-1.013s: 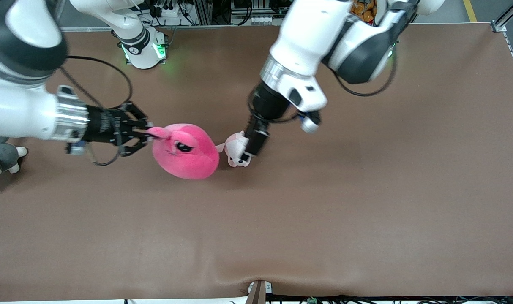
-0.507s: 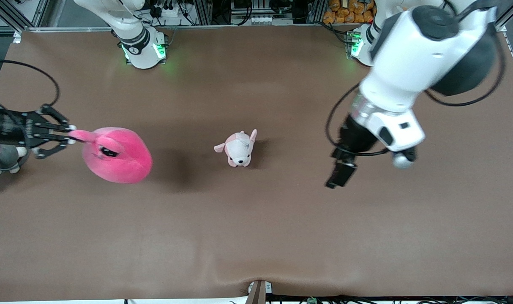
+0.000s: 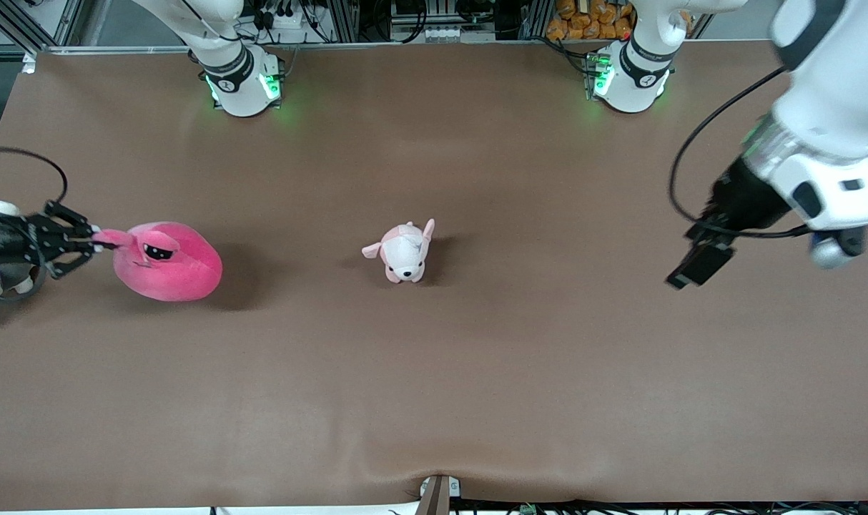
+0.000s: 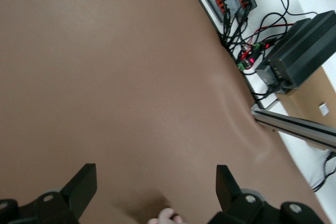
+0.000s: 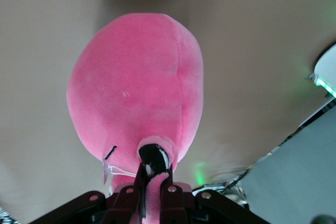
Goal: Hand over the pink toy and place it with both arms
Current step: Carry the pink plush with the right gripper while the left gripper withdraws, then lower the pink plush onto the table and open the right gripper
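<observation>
- We saw the right gripper [image 3: 96, 241] at the right arm's end of the table, with its 2 fingers [image 5: 152, 182] pinched tight on 1 ear nub of the pink toy [image 3: 166, 261].
- The pink toy was at that same end of the table, well apart from the small pink-and-white plush puppy [image 3: 404, 252] that stood near the middle of the brown table [image 3: 434, 372].
- We could not tell from the front view whether the toy's round body touched the tabletop or hung just above it; a dark shadow lay on the table just beside it, on the side toward the puppy.
- In the right wrist view the toy [image 5: 137, 90] hung as a round pink mass from the clamped nub, with a black eye mark near the grip.
- Only a bit of a grey-and-white plush animal [image 3: 3, 209] showed at the view's edge, next to the right gripper.
- The left gripper [image 3: 697, 265] was over bare table at the left arm's end, well apart from both toys.
- In the left wrist view its 2 fingers [image 4: 81, 187] stood wide apart with nothing between them.
- A small pale patch showed at the edge of that view; we could not tell what it was.
</observation>
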### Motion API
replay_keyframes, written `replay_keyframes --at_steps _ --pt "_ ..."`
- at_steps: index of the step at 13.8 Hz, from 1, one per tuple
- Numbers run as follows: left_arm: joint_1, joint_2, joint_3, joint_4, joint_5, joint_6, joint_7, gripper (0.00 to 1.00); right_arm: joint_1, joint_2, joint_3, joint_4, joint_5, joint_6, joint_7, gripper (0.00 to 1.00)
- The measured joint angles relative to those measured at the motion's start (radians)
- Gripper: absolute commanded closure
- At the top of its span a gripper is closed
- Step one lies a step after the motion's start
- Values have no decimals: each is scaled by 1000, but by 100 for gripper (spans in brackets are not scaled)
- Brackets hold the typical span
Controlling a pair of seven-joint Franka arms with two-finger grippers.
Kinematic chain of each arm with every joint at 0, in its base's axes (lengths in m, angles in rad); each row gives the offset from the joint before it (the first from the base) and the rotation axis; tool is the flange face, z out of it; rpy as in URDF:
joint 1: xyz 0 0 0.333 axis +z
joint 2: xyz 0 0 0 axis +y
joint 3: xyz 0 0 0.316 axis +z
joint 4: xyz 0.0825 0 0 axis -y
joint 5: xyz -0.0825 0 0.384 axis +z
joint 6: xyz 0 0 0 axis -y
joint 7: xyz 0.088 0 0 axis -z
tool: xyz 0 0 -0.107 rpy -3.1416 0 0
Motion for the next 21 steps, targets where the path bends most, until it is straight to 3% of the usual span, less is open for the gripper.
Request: replay_keyframes --at_steps 5,6,7,8,11,15,19,21 --pt "100 -121 21 -91 -48 -109 345 0 -21 158 1 5 -30 10 -182 100" --pt "101 -142 40 -113 -48 -136 431 0 -21 169 2 5 -50 9 -214 71" --pt "102 -158 61 -130 -49 -168 526 0 -21 173 4 9 -70 8 -230 5" --pt "102 -167 82 -140 -49 -200 629 0 -20 172 9 18 -94 4 -237 0" --pt "104 -171 121 -147 -40 -265 900 0 18 167 26 82 -185 -11 -242 0" --pt "102 -171 115 -148 57 -309 1167 0 47 153 29 232 -190 -161 -241 0" --pt "97 -171 100 -150 82 -369 1234 0 127 147 30 385 -202 -166 -242 0" --pt "96 -171 89 -150 88 -374 1234 0 201 135 32 478 -301 -144 -268 0"
